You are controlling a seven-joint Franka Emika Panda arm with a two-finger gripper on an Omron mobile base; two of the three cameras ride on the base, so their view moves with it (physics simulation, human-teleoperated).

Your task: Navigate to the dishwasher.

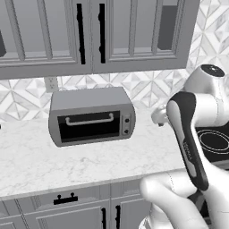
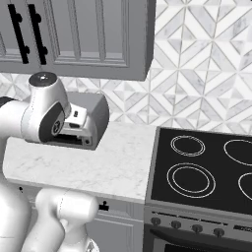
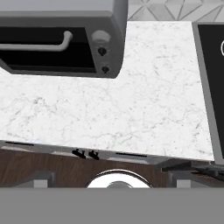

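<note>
With the toaster oven (image 3: 61,41) ahead of the pincer, whose jaw state cannot be told, and the stove (image 2: 206,172) beside it, the robot may mistake either for the dishwasher.

Silver toaster oven (image 1: 91,116), white-marbled counter (image 1: 67,161)

Toaster oven (image 1: 91,117) on marble counter (image 1: 67,161), cooktop (image 2: 206,170) just beside to the right, grey cabinets (image 1: 94,33) above.

A home kitchen: white marble tabletop (image 1: 89,161) carrying a silver toaster oven (image 1: 91,116), grey panelled wall cabinets (image 1: 89,36), black glass cooktop (image 2: 202,170) at right.
</note>
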